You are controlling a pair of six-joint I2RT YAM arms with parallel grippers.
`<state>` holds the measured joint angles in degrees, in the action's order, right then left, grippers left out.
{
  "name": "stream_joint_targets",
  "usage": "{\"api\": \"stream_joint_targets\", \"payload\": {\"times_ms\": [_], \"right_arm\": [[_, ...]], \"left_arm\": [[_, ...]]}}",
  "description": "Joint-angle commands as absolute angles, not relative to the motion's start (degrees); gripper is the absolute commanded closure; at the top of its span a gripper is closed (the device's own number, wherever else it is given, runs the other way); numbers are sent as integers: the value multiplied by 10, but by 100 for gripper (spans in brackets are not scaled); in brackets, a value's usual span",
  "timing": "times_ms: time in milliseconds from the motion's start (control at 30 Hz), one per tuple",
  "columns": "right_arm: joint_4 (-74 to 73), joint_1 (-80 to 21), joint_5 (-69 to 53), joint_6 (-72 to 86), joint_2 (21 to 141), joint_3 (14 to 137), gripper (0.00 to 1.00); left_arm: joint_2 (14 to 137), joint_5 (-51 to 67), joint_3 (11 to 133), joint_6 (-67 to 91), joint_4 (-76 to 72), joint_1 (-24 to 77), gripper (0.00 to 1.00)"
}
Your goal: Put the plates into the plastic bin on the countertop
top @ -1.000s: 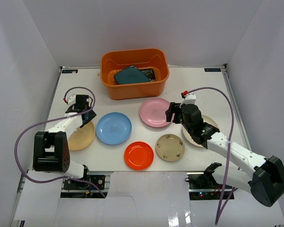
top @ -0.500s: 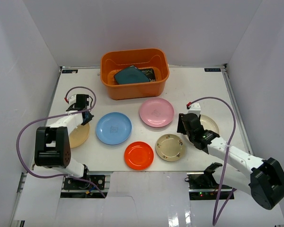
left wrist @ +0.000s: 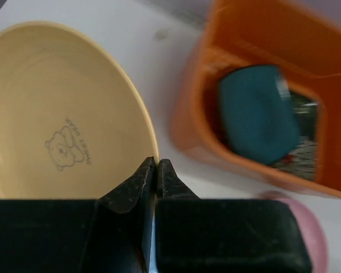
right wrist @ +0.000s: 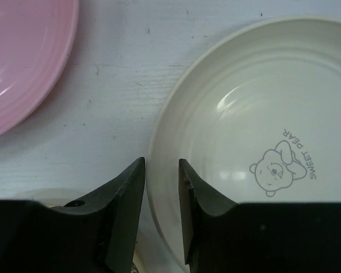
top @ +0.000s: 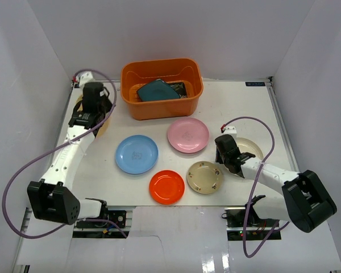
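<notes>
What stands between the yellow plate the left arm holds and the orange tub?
Nothing visible. The yellow plate, pinched by the left tool, is just left of the orange tub; a flat teal item lies inside.

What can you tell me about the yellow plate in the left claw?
The yellow plate is round and pale tan-yellow, smooth like plastic, with faint rings. A small bear drawing and some lettering are printed near its middle. The left claw is shut on its rim, and nothing else seems to touch it. It looks tilted and is held beside the left end of the orange bin, not yet inside.
</notes>
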<state>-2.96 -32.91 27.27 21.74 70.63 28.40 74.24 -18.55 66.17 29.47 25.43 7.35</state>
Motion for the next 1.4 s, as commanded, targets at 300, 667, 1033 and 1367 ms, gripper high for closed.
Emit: {"api": "stream_joint_targets", "payload": {"times_ms": [300, 667, 1033, 1367], "right_arm": [[20, -320, 250, 214, 719, 301, 92], [29, -320, 229, 211, 685, 299, 92], [27, -320, 229, 207, 671, 316, 92], [34, -321, 237, 194, 674, 387, 92]], "left_arm": [[1055, -178, 1174, 108, 256, 269, 100], [1315, -55, 1394, 30, 258, 276, 100], [1355, 22, 1347, 65, 225, 277, 79], [1267, 14, 1336, 69, 213, 277, 13]]}}
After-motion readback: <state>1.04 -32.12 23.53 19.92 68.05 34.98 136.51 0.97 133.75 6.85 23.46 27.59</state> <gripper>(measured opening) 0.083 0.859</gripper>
